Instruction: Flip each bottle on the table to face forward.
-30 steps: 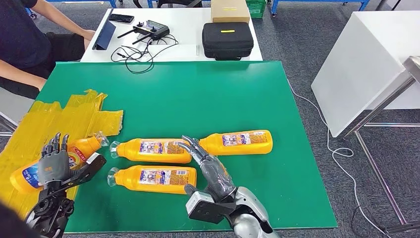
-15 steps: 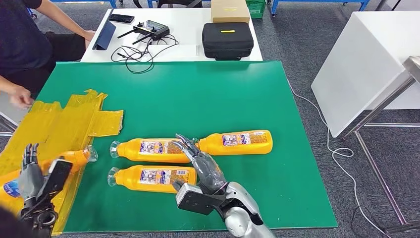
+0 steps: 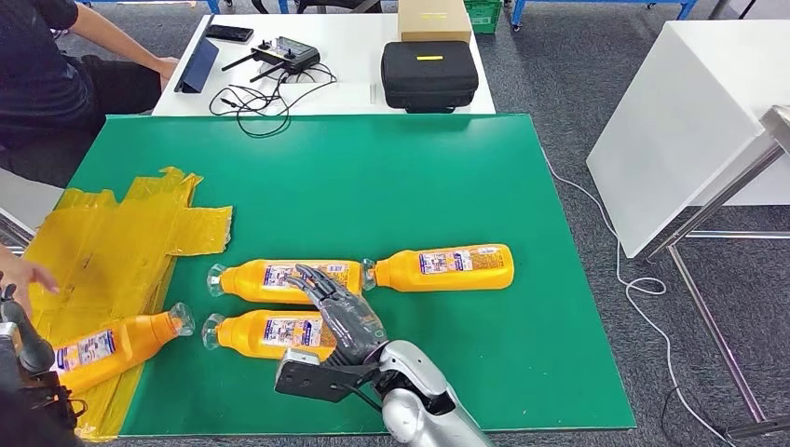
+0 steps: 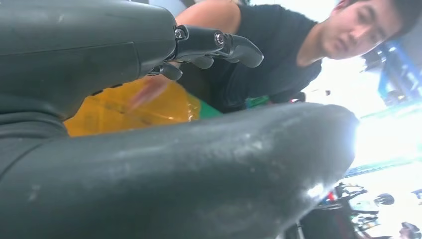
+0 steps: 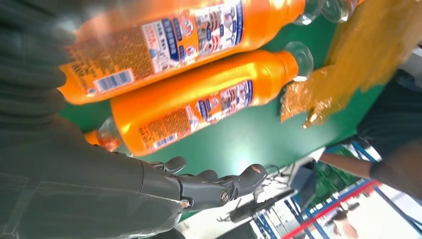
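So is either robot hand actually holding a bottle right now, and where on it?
Neither holds anything. The right hand hovers open over the two middle bottles. The left hand is empty; the leftmost bottle lies free on the yellow sheet.

Bottle labels [image 3: 296, 276]: we saw printed text and a barcode — too blurred to read.
Other surfaces: we found no legible words or numbers.
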Tool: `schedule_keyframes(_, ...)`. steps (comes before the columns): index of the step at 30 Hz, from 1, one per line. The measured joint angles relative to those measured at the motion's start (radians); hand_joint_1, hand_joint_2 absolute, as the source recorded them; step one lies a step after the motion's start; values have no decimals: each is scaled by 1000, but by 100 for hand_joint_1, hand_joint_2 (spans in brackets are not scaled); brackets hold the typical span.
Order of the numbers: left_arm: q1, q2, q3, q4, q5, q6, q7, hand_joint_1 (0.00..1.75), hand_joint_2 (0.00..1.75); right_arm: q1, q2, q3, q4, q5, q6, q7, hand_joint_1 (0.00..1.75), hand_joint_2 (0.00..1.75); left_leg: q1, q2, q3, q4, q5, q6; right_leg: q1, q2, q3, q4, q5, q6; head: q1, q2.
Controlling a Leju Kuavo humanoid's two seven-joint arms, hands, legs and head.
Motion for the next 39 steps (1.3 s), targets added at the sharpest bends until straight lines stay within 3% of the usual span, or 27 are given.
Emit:
schedule_keyframes(13,-35,-12,-61,-16,45,43,-8,0,0,-97,48,90,183,94,-26,126,0,175,0,0,0,0,0,0,0,0,0,0,0,0,0,0)
schedule_keyframes(19,-44,-12,-76,-16,65,51,-7,0,0,-111,49,148,241,194,-60,285,0,175,0,0,0,0,0,0,0,0,0,0,0,0,0,0)
schedule_keyframes(28,-90,-13,-81,3,70,36,6,0,0,-113,45,184,306,304,12,464,0,175,0,0,1,0,0,0,0,0,0,0,0,0,0,0)
schedule_keyframes(39,-112,-14,-85,27,70,39,12,0,0,-111,41,213,314,381,45,525,6,175,0,0,2,0,0,0,0,0,1,0,0,0,0,0)
